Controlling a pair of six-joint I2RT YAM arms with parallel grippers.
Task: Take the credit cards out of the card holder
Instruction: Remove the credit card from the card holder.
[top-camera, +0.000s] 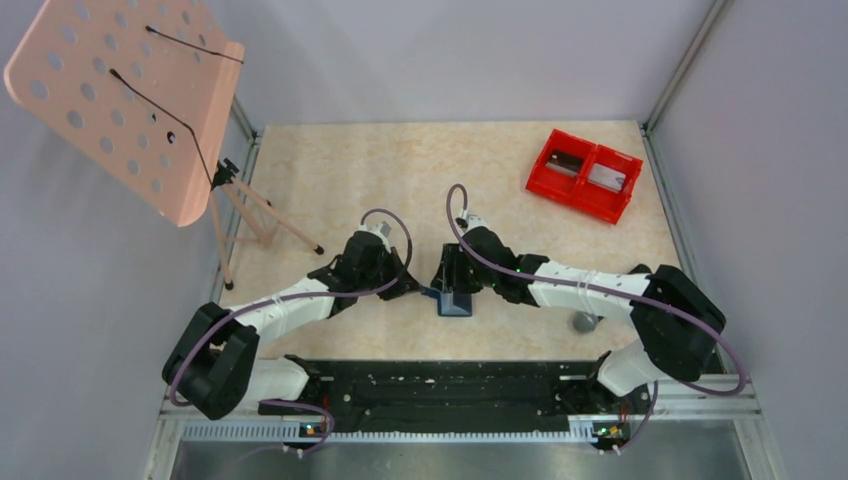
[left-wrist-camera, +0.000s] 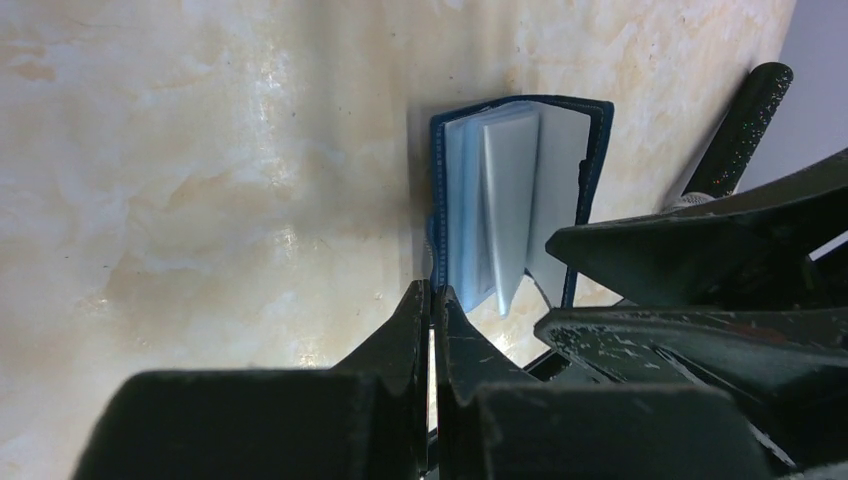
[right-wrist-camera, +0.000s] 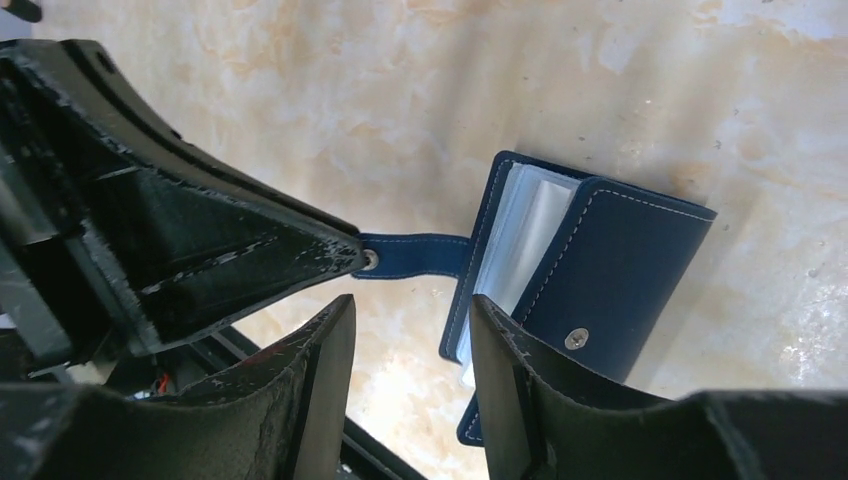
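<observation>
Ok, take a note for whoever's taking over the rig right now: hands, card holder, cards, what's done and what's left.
Left hand: shut on the strap of the card holder.
Right hand: open, fingers at the holder's open edge, gripping nothing.
Card holder: between the two hands, ajar, clear sleeves showing.
Done: what look like cards lie in both compartments of the red bin.
Left: check the sleeves for more cards; the views don't show whether any are inside.

— What's the tabletop (top-camera: 400, 170) like?
— Beige and marbled, evenly lit. Pale grey walls (top-camera: 450, 50) close it in, with a metal post (top-camera: 690, 60) in the corner.
— Any furniture?
— A pink perforated music stand (top-camera: 120, 100) on a tripod, far left.
</observation>
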